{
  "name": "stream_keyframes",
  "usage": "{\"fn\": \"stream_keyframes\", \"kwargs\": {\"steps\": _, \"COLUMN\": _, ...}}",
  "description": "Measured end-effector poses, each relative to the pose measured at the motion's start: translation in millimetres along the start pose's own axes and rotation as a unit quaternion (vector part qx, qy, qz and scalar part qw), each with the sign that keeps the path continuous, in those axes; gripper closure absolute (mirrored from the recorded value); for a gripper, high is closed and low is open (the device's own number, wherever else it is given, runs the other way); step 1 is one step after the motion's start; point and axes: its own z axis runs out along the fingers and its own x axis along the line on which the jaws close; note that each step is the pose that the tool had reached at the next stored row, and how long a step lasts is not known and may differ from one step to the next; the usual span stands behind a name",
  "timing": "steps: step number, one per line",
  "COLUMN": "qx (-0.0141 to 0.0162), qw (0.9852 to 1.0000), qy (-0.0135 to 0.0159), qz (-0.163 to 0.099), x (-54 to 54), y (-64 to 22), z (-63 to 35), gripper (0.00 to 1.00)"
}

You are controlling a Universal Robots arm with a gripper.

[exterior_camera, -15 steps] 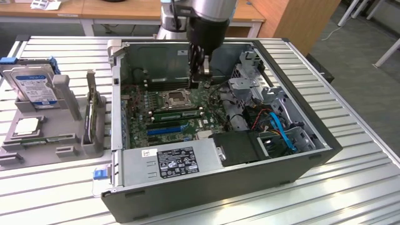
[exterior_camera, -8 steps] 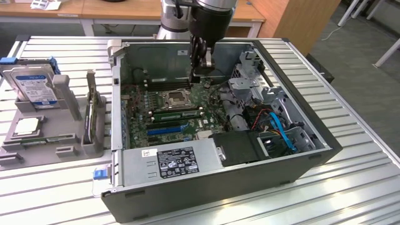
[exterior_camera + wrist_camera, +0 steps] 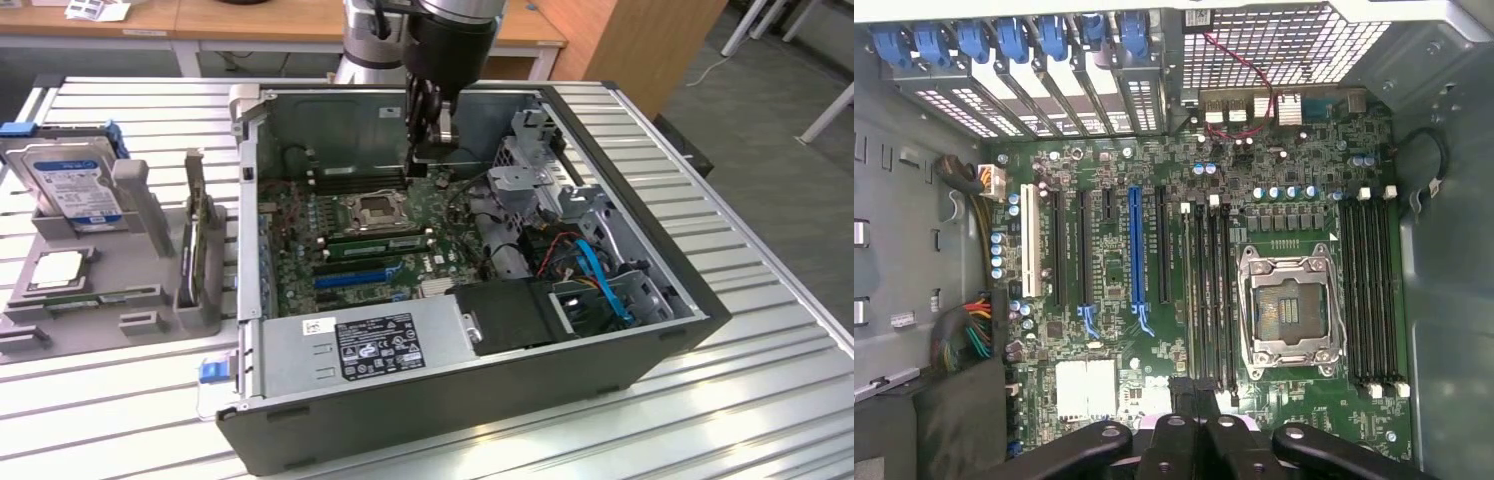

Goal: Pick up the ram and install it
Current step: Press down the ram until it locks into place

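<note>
Jaws closed, fingers pressed together, nothing seen gripped between them. In the exterior view they hang inside the open computer case (image 3: 534, 400), over its far half, above the motherboard (image 3: 441, 200).

The ram (image 3: 378, 241): green stick standing on edge in a black memory slot, just beside the empty CPU socket (image 3: 376, 208) on the side toward the blue expansion slot (image 3: 354, 275). It sits below and apart from the jaws, no contact. In the wrist view the jaw tips are over one end of that bank of memory slots (image 3: 1206, 295), between the blue expansion slot (image 3: 1135, 245) and the socket (image 3: 1289, 310); cannot pick out the stick itself there.

Case lies on its side in the middle of the slatted counter (image 3: 747, 400), open face up. Inside: motherboard, a labelled power supply (image 3: 360, 345) along the near wall, blue cables (image 3: 601, 280) toward the exterior view's right.

Grey fixture (image 3: 147, 215) at the counter's edge on the exterior view's left: a hard drive (image 3: 67, 185) upright in its far pocket, a square processor (image 3: 56, 270) flat in a recess nearer.
</note>
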Motion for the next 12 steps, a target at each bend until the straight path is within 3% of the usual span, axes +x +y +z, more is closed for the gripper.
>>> {"fn": "stream_keyframes", "kwargs": {"steps": 8, "qx": 0.0, "qw": 1.0, "qy": 0.0, "qz": 0.0, "x": 0.1, "y": -0.2, "z": -0.1, "gripper": 0.89}}
{"fn": "stream_keyframes", "kwargs": {"steps": 12, "qx": -0.0004, "qw": 0.9995, "qy": -0.002, "qz": 0.03, "x": 0.1, "y": -0.2, "z": 0.0, "gripper": 0.89}}
